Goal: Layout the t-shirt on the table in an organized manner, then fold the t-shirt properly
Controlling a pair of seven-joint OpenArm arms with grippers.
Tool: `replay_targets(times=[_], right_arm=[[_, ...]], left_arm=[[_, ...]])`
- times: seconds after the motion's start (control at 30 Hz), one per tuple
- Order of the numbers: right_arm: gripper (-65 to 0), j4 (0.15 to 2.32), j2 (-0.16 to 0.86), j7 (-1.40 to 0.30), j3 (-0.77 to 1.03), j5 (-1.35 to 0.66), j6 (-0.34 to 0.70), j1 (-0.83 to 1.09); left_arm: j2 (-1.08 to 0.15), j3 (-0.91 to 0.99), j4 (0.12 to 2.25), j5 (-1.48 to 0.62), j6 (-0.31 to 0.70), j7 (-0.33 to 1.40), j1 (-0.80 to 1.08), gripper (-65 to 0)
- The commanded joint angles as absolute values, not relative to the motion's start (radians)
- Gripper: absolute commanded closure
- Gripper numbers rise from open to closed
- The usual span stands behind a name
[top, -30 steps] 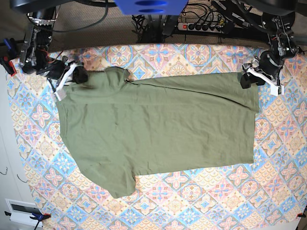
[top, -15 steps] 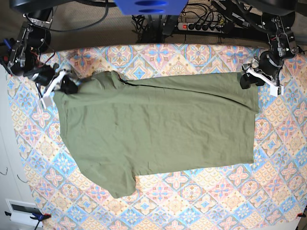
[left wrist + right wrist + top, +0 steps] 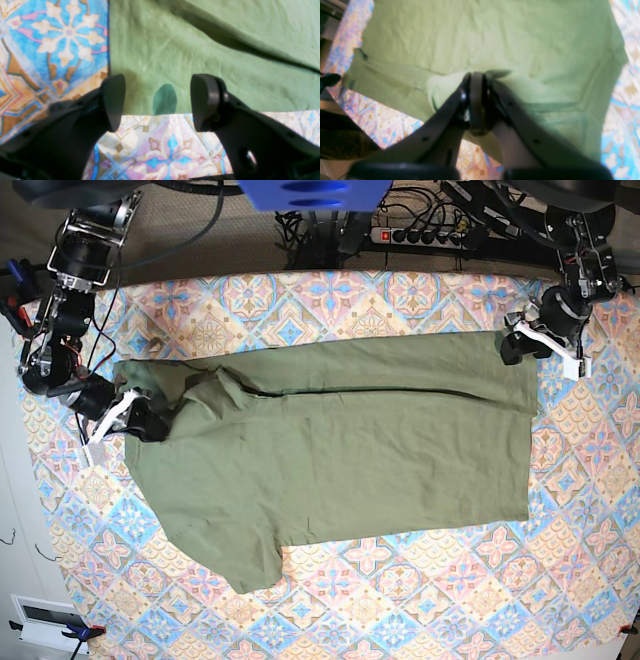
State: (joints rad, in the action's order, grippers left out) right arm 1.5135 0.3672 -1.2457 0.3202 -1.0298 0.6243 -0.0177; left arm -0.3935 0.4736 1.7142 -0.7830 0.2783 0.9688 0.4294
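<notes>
Olive-green short-sleeved cotton t-shirt (image 3: 340, 445) spread across pastel tile-patterned table (image 3: 420, 600), one sleeve bunched and folded over the body. Right gripper (image 3: 476, 82) clenched on that bunched fabric. Left gripper (image 3: 157, 100) released, jaws wide apart above the shirt's corner, straight edge just below its fingertips (image 3: 113, 97); no cloth between them.

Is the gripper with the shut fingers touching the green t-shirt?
Touching. In the right wrist view the right gripper is shut on a pinched-up fold of the t-shirt, with the cloth bunched right at its tips.
</notes>
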Motion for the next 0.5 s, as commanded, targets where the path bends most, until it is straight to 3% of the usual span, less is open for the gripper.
replay_targets(times=[0.0, 0.13, 0.4, 0.47], right_arm=[[-0.3, 1.520, 0.387, -1.231, 0.326, -1.049, 0.627, -0.024], [-0.3, 1.472, 0.387, -1.231, 0.326, -1.020, 0.627, -0.022], [-1.0, 1.457, 0.387, -1.222, 0.332, -0.771, 0.627, 0.027], [-4.2, 1.458, 0.387, -1.221, 0.334, -0.746, 0.627, 0.036]], left_arm=[[-0.409, 0.481, 1.728, -0.794, 0.283, 0.951, 0.427, -40.6], [-0.409, 0.481, 1.728, -0.794, 0.283, 0.951, 0.426, -40.6], [-0.409, 0.481, 1.728, -0.794, 0.283, 0.951, 0.426, -40.6], [-0.409, 0.481, 1.728, -0.794, 0.283, 0.951, 0.426, -40.6]])
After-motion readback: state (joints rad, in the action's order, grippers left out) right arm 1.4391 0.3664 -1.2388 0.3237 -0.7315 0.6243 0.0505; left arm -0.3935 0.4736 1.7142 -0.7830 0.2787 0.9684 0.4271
